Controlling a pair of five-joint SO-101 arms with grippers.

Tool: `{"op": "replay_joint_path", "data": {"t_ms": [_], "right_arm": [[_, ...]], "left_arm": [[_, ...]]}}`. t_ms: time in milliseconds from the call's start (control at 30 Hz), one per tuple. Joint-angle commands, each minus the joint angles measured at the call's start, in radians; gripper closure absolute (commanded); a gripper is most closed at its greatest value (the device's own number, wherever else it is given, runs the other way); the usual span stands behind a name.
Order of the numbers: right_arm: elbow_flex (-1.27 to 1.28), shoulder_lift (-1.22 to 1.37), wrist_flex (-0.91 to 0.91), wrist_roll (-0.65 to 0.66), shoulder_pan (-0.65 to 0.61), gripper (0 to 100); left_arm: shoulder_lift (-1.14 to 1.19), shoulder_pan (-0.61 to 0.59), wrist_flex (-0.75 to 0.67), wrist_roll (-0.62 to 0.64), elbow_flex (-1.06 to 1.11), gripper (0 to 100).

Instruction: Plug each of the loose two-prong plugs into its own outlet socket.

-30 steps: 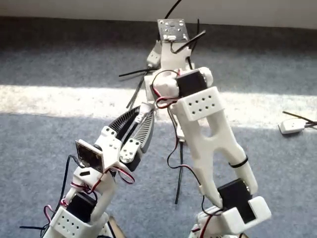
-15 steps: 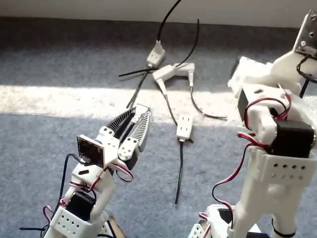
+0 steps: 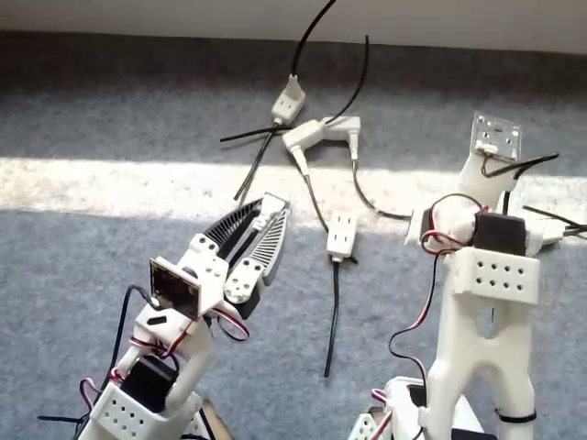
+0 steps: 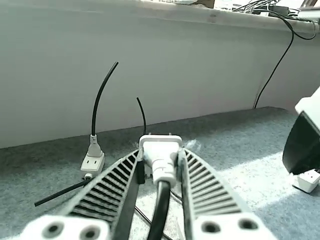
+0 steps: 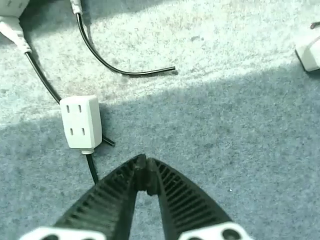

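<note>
— Fingers on the left gripper (image 4: 160,150)?
— Clamped on a white plug (image 4: 161,164), its black cord (image 4: 159,210) running back between them, over the grey counter (image 3: 110,275)
— And the right gripper (image 5: 146,172)?
— Fingers pressed together, holding nothing, tips down over the counter near a white socket block (image 5: 81,122) lying flat, slots up

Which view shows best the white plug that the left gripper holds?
The left wrist view: the plug sits clamped between the left gripper's fingers, body and cable plain. The high view gives a white sliver between those fingers; the right wrist view faces another patch of carpet.
</note>
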Motion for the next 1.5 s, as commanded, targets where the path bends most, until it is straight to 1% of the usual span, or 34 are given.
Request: {"op": "replay_joint_path", "data": {"t_ms": [0, 67, 133, 200, 267, 400, 533, 633, 767, 967, 1067, 1133, 1300, 1467], "right_arm": [[0.157, -0.024, -0.171, 0.014, 0.025, 99.2], [0.263, -0.024, -0.278, 0.009, 0.025, 99.2], [0.363, -0.024, -0.395, -0.058, 0.025, 99.2], [0.449, -0.024, -0.518, -0.135, 0.045, 99.2], [0.519, -0.024, -0.633, -0.184, 0.074, 99.2], [0.630, -0.024, -0.831, -0.183, 0.143, 99.2], [0.720, -0.024, -0.975, -0.187, 0.165, 99.2], [0.760, -0.024, -1.053, -0.187, 0.165, 99.2], [0.779, -0.024, -1.089, -0.183, 0.165, 99.2], [0.779, -0.024, -1.089, -0.181, 0.166, 99.2], [0.779, -0.024, -1.089, -0.181, 0.170, 99.2], [0.779, -0.024, -1.089, -0.186, 0.200, 99.2], [0.776, -0.015, -1.090, -0.190, 0.305, 99.2], [0.776, -0.015, -1.090, -0.190, 0.337, 99.2]], "left_arm": [[-0.005, 0.021, -0.066, -0.011, -0.077, 99], [-0.004, 0.021, -0.138, 0.012, -0.084, 99], [0.021, 0.021, -0.178, 0.055, -0.107, 99], [0.113, 0.030, -0.184, 0.069, -0.160, 99], [0.275, 0.039, -0.184, 0.071, -0.254, 99], [0.719, 0.059, -0.184, 0.080, -0.519, 99], [1.110, 0.116, -0.183, 0.163, -0.742, 99], [1.302, 0.139, -0.180, 0.247, -0.874, 99], [1.494, 0.122, -0.180, 0.310, -1.000, 99], [1.670, 0.041, -0.180, 0.408, -1.032, 99], [1.693, 0.041, -0.180, 0.410, -1.026, 99], [1.693, 0.045, -0.178, 0.411, -1.013, 99], [1.693, 0.101, -0.178, 0.408, -0.972, 99], [1.693, 0.157, -0.178, 0.411, -0.946, 99]]}}
